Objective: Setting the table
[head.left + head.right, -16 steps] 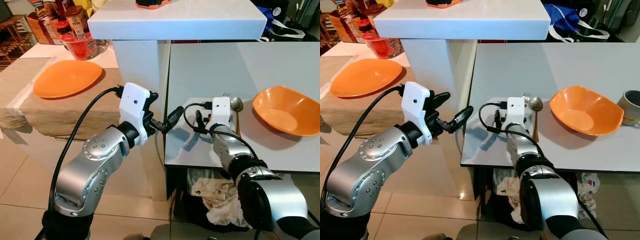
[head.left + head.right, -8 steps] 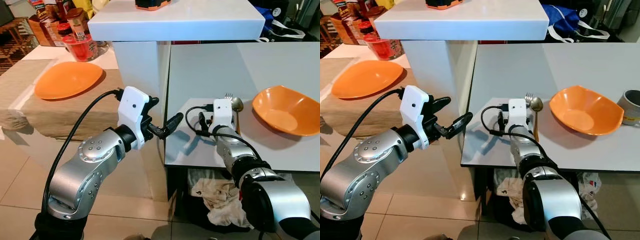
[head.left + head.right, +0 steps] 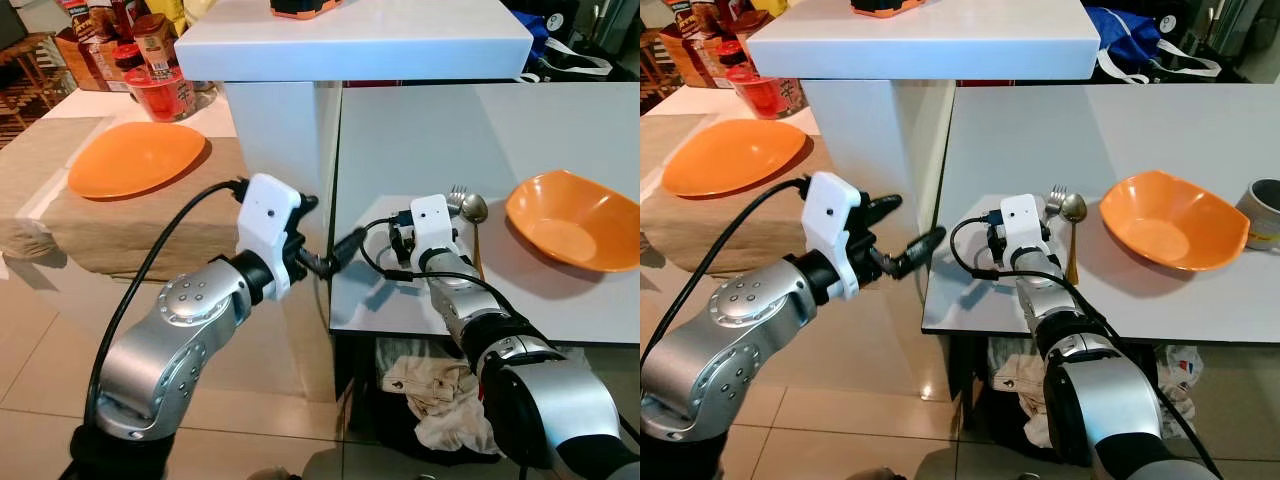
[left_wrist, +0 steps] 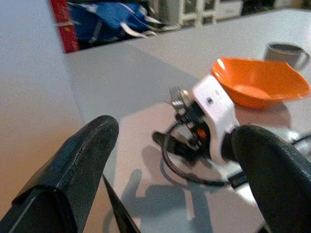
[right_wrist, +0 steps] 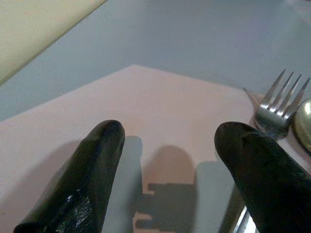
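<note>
Both grippers stand spread and empty: right gripper point(image 5: 167, 170) hides the fork's handle; left gripper point(image 3: 902, 228) off-table, glossy orange bowl point(image 3: 1173, 221) right

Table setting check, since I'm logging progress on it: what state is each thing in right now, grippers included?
Right gripper: open, empty, low over the table beside the cutlery.
Left gripper: open, empty, off the table's edge.
Fork: lying flat on the table.
Spoon: lying flat next to the fork.
Orange bowl: upright, empty.
Orange plate: empty, on the side counter.
Grey mug: upright.
</note>
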Available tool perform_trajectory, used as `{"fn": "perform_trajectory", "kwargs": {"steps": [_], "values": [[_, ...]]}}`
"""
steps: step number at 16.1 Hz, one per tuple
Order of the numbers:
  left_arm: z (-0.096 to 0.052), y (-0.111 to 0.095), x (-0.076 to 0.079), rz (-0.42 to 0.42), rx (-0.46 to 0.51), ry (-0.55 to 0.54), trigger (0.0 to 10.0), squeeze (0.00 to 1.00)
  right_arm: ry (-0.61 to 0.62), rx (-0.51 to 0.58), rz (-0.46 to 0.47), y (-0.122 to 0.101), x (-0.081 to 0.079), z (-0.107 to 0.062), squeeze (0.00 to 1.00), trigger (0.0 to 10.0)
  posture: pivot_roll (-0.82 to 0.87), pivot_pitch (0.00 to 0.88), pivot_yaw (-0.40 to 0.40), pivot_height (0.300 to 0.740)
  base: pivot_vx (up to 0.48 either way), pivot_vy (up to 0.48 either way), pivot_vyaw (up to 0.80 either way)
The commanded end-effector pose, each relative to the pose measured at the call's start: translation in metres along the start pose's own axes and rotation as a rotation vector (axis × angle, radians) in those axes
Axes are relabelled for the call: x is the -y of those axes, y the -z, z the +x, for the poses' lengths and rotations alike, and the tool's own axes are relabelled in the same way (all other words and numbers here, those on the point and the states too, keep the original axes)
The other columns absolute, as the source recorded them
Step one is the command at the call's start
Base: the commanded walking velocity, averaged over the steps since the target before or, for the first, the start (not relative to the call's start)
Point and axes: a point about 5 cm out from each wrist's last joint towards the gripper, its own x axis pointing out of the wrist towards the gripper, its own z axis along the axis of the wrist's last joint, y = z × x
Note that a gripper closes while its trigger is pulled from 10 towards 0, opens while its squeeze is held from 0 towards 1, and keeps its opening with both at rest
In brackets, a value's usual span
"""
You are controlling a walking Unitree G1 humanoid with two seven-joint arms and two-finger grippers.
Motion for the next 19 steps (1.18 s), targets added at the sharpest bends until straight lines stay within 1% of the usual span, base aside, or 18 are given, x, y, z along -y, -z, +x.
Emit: {"fn": "perform_trajectory", "kwargs": {"steps": [1, 2, 3, 4, 5, 6, 8, 11, 12, 14, 15, 17, 19], "values": [[-0.006, 0.004, 0.000, 0.015, -0.026, 0.023, 10.0, 0.00, -0.009, 0.007, -0.013, 0.001, -0.001, -0.001, 0.00, 10.0, 0.05, 0.000, 0.088, 0.736, 0.000, 0.000, 0.00], [-0.012, 0.013, -0.004, 0.028, -0.059, 0.014, 10.0, 0.00, -0.004, 0.012, -0.018, 0.000, 0.000, -0.001, 0.00, 10.0, 0.05, 0.000, 0.091, 0.736, 0.000, 0.000, 0.00], [-0.019, 0.026, -0.008, 0.075, -0.095, -0.018, 10.0, 0.00, 0.001, 0.019, -0.022, -0.002, 0.001, 0.000, 0.00, 10.0, 0.05, 0.000, 0.091, 0.736, 0.000, 0.000, 0.00], [-0.024, 0.037, -0.008, 0.116, -0.111, -0.036, 10.0, 0.00, 0.007, 0.027, -0.029, -0.004, 0.003, 0.001, 0.00, 10.0, 0.05, 0.000, 0.091, 0.736, 0.000, 0.000, 0.00], [-0.029, 0.056, -0.008, 0.172, -0.114, -0.067, 10.0, 0.00, 0.019, 0.039, -0.032, -0.008, 0.005, 0.001, 0.00, 10.0, 0.06, 0.000, 0.091, 0.736, 0.000, 0.000, 0.00], [-0.034, 0.070, -0.008, 0.217, -0.119, -0.083, 10.0, 0.00, 0.030, 0.049, -0.031, -0.010, 0.007, 0.002, 0.00, 10.0, 0.06, 0.000, 0.091, 0.736, 0.000, 0.000, 0.00], [-0.038, 0.083, -0.013, 0.214, -0.122, -0.105, 10.0, 0.00, 0.063, 0.082, -0.029, -0.017, 0.013, 0.003, 0.00, 10.0, 0.05, 0.000, 0.089, 0.736, 0.000, 0.000, 0.00], [-0.038, 0.091, -0.014, 0.204, -0.096, -0.105, 10.0, 0.00, 0.086, 0.131, -0.025, -0.028, 0.018, 0.004, 0.00, 10.0, 0.05, 0.000, 0.088, 0.736, 0.000, 0.000, 0.00], [-0.037, 0.090, -0.013, 0.193, -0.082, -0.111, 10.0, 0.00, 0.095, 0.146, -0.027, -0.032, 0.019, 0.004, 0.00, 10.0, 0.05, 0.000, 0.089, 0.736, 0.000, 0.000, 0.00], [-0.033, 0.088, -0.014, 0.204, -0.024, -0.130, 10.0, 0.00, 0.108, 0.153, -0.017, -0.035, 0.023, 0.004, 0.00, 10.0, 0.05, 0.000, 0.089, 0.736, 0.000, 0.000, 0.00], [-0.033, 0.089, -0.014, 0.195, -0.023, -0.133, 10.0, 0.00, 0.107, 0.152, -0.017, -0.035, 0.023, 0.004, 0.00, 10.0, 0.05, 0.000, 0.089, 0.736, 0.000, 0.000, 0.00], [-0.032, 0.089, -0.012, 0.200, -0.013, -0.131, 10.0, 0.00, 0.061, 0.121, -0.041, -0.027, 0.015, 0.004, 0.00, 10.0, 0.05, 0.000, 0.085, 0.736, 0.000, 0.000, 0.00], [-0.033, 0.089, -0.013, 0.194, -0.013, -0.144, 10.0, 0.00, -0.017, 0.111, -0.049, -0.017, -0.002, 0.001, 0.00, 10.0, 0.05, 0.001, 0.080, 0.736, 0.000, 0.000, 0.00]]}}
